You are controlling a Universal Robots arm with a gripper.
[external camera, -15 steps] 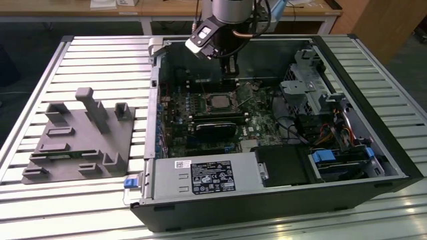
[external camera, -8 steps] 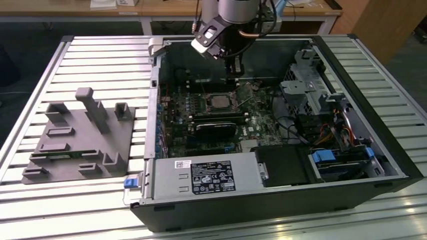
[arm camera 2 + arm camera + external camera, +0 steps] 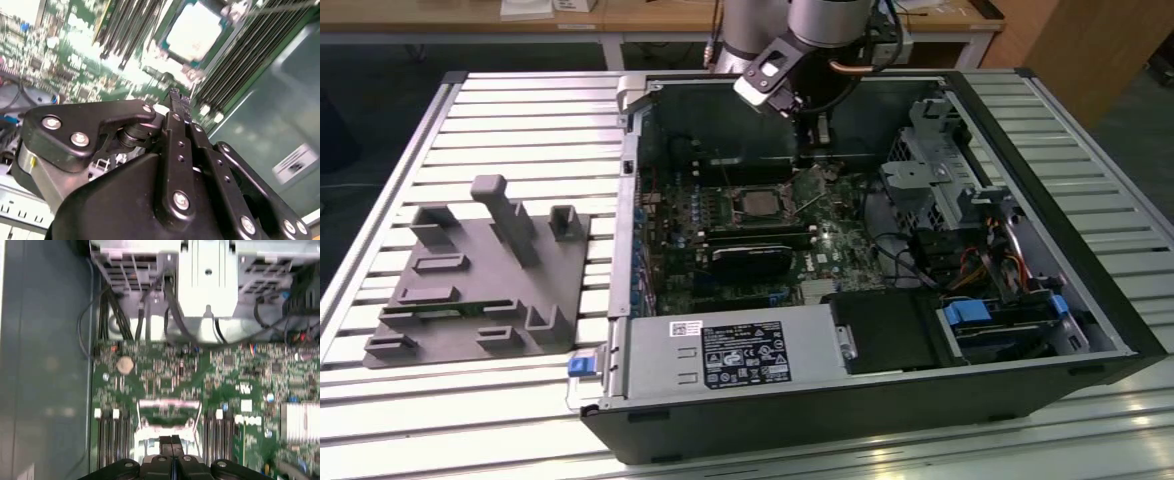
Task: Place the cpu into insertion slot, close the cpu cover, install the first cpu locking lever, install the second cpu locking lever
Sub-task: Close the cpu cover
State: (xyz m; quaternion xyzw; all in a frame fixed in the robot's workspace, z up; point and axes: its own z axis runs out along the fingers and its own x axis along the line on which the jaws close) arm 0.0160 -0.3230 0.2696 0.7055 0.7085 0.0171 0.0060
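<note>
1 cpu (image 3: pixel 195 30), 1 insertion slot (image 3: pixel 732 204), mid motherboard (image 3: pixel 160 375). Cpu lies flat in slot, metal top up; square, no long axis. My claw (image 3: pixel 175 94) pinched tight, near slot's rim.

Cpu (image 3: pixel 194 31): pale silvery square, flat, seated in silvery-rimmed insertion slot (image 3: pixel 732 203), just above exterior view's centre.

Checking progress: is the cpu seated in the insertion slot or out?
In: the second wrist view shows the pale cpu lying flat inside the insertion slot.
</note>
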